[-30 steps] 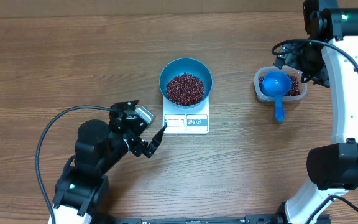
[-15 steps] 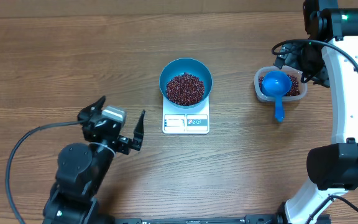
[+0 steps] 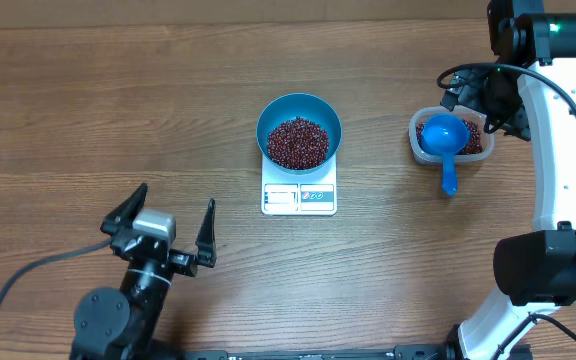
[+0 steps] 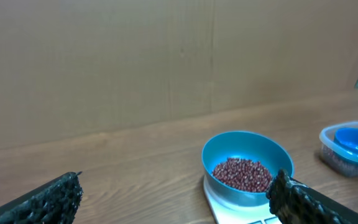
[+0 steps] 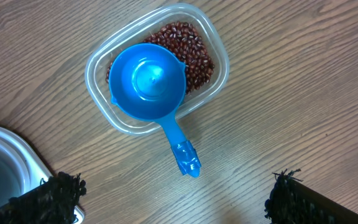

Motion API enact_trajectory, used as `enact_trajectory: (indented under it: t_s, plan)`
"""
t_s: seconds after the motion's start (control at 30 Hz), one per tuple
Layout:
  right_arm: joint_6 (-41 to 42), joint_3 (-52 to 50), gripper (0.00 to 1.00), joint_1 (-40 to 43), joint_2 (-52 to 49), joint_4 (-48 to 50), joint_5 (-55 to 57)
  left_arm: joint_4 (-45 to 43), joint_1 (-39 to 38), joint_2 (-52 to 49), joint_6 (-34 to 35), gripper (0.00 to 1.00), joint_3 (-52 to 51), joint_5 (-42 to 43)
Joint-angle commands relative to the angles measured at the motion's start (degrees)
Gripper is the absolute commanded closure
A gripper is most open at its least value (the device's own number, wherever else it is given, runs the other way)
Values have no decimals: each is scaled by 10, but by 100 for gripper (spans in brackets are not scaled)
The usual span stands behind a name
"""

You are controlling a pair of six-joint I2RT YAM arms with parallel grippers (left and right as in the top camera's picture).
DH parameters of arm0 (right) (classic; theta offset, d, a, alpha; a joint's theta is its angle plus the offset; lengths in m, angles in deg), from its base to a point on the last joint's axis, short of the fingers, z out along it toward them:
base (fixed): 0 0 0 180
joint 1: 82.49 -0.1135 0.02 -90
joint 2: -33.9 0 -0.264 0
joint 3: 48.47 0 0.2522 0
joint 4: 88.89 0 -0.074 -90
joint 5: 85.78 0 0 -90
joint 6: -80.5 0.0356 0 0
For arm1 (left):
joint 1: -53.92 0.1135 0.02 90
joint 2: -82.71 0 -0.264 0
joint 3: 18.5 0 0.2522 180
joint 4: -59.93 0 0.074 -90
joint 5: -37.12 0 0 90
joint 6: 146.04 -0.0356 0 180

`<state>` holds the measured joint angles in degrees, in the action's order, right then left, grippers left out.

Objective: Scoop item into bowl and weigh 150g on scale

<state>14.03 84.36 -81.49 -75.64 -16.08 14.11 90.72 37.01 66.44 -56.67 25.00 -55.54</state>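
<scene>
L tool (image 3: 176, 198) open, well clear of scale (image 3: 299, 197) w/ bowl (image 3: 271, 114).

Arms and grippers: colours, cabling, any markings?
The left arm is all black with round joint housings and a black cable looping out. The left gripper has black fingers and a silver-grey block. The right arm has white links, black joints, black cables and a green light. The right gripper has black, rough-edged fingers. No readable markings.

Clear plastic tub (image 3: 414, 140), rectangular with rounded corners, right of centre in the overhead view. Bright blue scoop (image 3: 442, 137) rests in it, cup facing up, handle sticking out past the lower rim. Brown wood-grain table (image 3: 118, 100) fills the frame.
</scene>
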Motion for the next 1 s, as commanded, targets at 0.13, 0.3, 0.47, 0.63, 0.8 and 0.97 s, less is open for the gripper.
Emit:
enact_trajectory:
  t_s: [0.13,0.3,0.47,0.63,0.8,0.97]
  plan:
    - [-2,13,0,-1,18,3,8,-107,6,117,52,1,-145,-9]
    - [-2,13,0,-1,18,3,8,-203,25,160,61,0,-229,-13]
    - [-2,13,0,-1,18,3,8,-293,47,161,67,0,-285,-30]
    - [-2,13,0,-1,18,3,8,-317,84,161,69,1,-295,-45]
    - [-2,13,0,-1,18,3,8,-324,132,161,71,0,-295,-44]
    - [-2,13,0,-1,18,3,8,-313,176,161,71,1,-295,-48]
